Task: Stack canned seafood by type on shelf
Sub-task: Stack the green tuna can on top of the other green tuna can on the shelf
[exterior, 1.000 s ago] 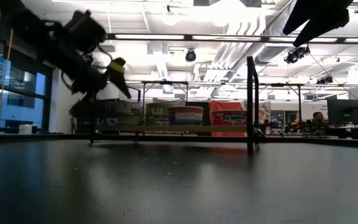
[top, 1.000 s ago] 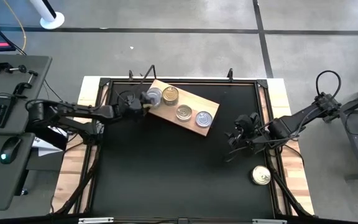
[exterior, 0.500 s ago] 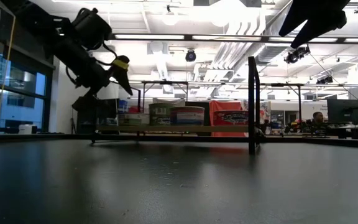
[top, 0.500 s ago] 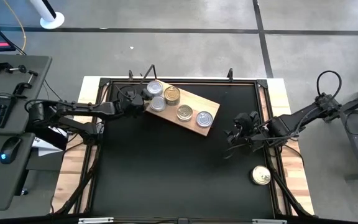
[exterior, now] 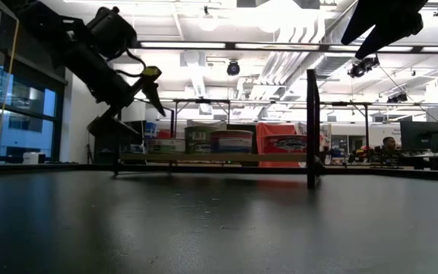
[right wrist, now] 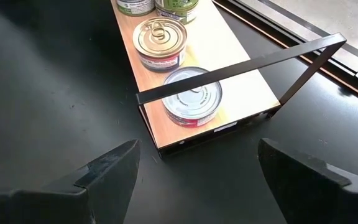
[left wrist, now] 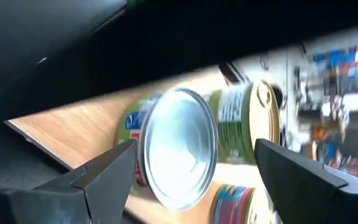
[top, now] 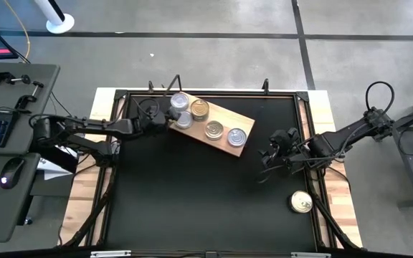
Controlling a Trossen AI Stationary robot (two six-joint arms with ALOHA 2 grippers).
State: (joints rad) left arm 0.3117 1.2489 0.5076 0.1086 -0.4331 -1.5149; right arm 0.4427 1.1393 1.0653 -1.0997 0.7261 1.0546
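Where visible, tins [top: 206, 122] round, gold or silver-topped.

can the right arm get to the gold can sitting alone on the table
Probably yes. The gold can lies on the table just beside the right gripper, whose fingers are open and empty, and nothing stands between them.

Five tins [top: 205, 123] on the shelf [top: 244, 118] at table's back, sixth tin [top: 301, 203] front right
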